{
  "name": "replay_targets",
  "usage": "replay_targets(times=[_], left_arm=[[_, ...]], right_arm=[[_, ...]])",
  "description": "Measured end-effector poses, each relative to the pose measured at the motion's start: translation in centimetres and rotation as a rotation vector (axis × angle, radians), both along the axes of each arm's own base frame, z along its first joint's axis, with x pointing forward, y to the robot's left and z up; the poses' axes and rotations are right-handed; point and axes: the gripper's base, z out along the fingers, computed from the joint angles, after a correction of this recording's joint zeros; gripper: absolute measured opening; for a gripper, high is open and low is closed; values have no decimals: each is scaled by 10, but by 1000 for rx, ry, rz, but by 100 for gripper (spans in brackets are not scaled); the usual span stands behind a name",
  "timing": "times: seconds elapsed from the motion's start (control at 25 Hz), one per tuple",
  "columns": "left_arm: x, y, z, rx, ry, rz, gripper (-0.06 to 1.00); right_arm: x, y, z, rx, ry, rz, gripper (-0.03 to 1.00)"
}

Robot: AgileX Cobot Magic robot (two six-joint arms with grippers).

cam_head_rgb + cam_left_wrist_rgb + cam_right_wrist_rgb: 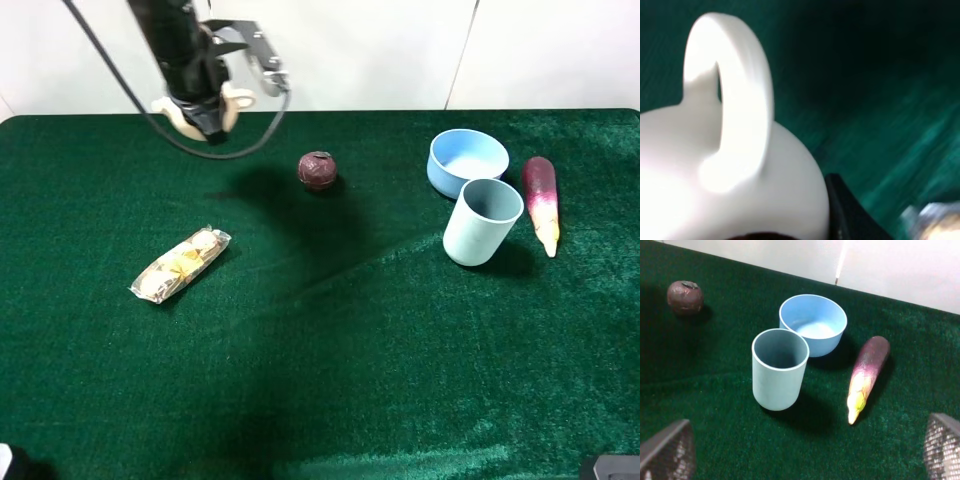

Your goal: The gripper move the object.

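The cream teapot (180, 118) hangs in the air over the far left of the green table (330, 380), held by my left gripper (208, 108) on its black arm. The gripper is shut on the teapot, and its shadow falls on the cloth below. In the left wrist view the teapot (740, 190) fills the frame with its loop handle (745, 90) up, blurred, and one black finger (850, 215) rests against its side. My right gripper (805, 450) is open and empty, high above the cloth near the pale blue cup (777, 367).
A dark red ball (318, 170) lies at the back middle. A blue bowl (467, 160), the pale blue cup (482, 220) and a purple eggplant (541, 200) stand at the right. A wrapped snack packet (182, 264) lies at the left.
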Motion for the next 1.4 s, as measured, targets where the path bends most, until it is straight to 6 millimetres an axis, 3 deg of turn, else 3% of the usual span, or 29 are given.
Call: replay_targets(times=[0.32, 0.64, 1.0, 1.4], left_arm=[[-23, -67, 4, -179, -79, -78, 7], [-51, -123, -23, -275, -31, -127, 7], [-68, -146, -47, -288, 29, -146, 7], [-70, -147, -69, -247, 82, -147, 7]], right_arm=[[0, 0, 0, 0, 0, 0, 69], [0, 0, 0, 0, -1, 0, 69], [0, 0, 0, 2, -1, 0, 69], [0, 0, 0, 2, -1, 0, 69]])
